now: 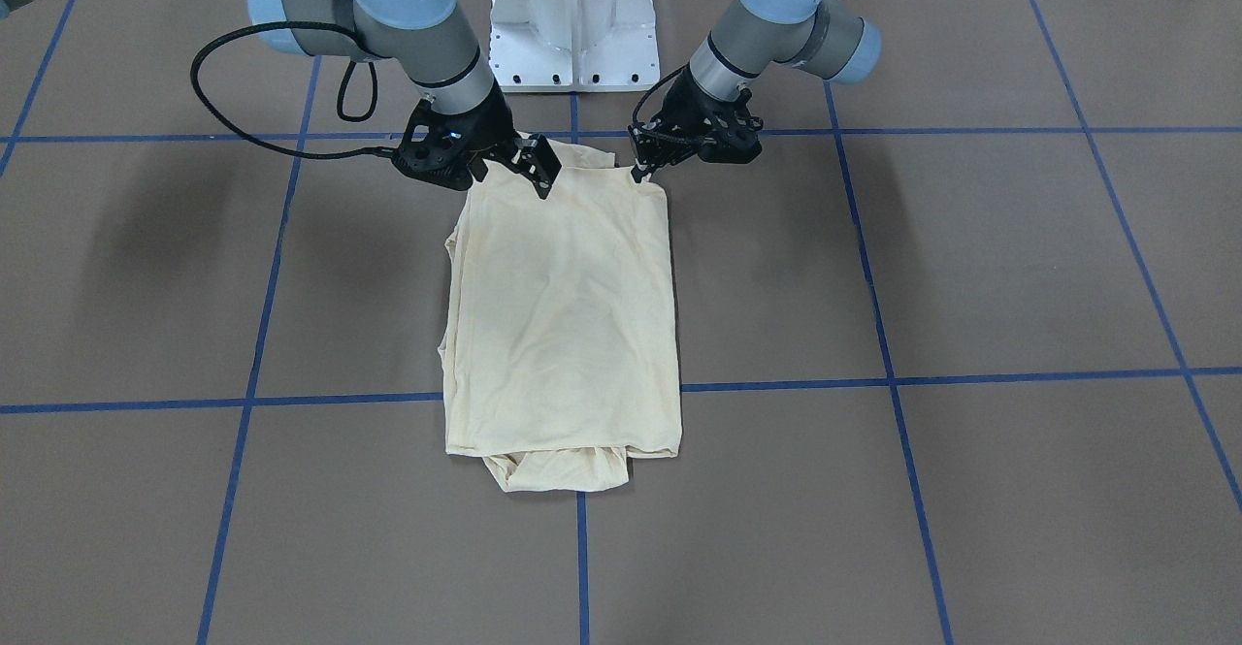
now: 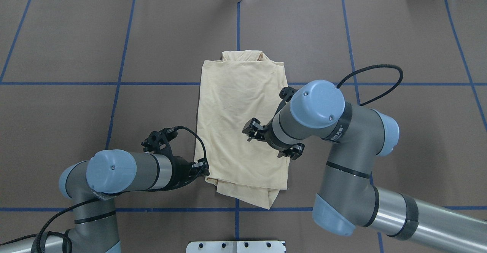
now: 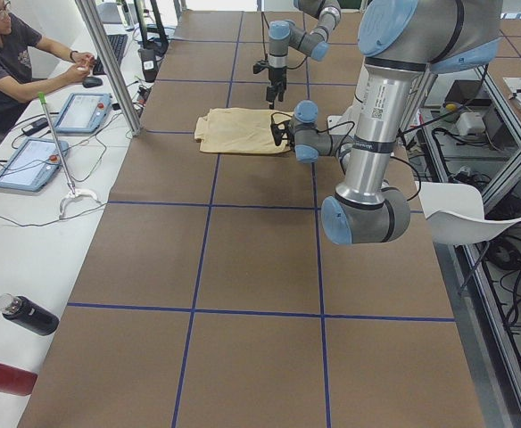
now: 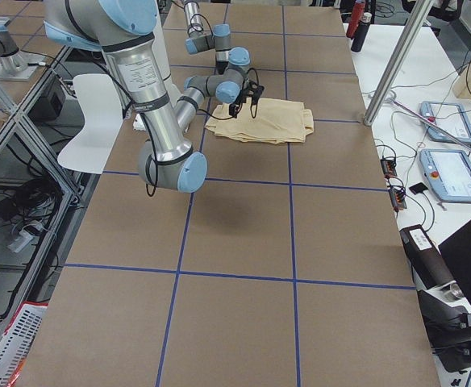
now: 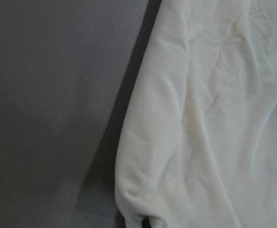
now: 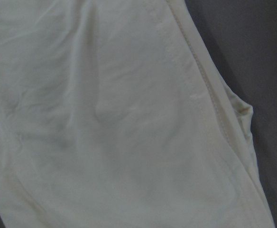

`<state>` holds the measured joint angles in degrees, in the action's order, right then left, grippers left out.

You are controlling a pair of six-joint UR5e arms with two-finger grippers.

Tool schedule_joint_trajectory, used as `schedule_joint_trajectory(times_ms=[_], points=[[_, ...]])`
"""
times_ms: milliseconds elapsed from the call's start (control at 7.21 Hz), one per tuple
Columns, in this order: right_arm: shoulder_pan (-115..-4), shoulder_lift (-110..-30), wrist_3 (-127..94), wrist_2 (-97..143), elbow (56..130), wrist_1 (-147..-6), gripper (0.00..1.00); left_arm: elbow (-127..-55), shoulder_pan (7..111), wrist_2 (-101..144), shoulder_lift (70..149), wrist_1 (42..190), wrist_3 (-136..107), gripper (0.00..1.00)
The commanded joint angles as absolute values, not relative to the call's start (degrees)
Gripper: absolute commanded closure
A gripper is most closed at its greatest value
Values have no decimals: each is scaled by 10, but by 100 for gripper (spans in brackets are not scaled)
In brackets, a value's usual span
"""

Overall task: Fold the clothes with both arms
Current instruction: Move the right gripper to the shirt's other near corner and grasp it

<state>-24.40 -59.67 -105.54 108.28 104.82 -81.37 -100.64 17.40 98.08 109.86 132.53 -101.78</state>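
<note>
overhead exterior: shirt already folded into a narrow panel; crosswise folds likely remain; right gripper jaws spread, empty; left gripper at the shirt's corner, grip cannot be told

The shirt lies mid-table, running lengthwise from the robot's side to the far side. The left gripper is at its near left corner. The right gripper is above its near end, toward the right. The pedestal stands nearer still, centred.
</note>
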Motion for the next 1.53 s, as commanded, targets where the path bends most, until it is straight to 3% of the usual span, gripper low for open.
schedule_joint_trajectory(times_ms=[0,1387], points=[[-183,-604,-1163,1005,1049,-815,0,-1006,176,981,1098,1325,-1017,100],[-130,-632,-1246,993,1047,-817,0,-1007,178,981,1100,1325,-1018,100]])
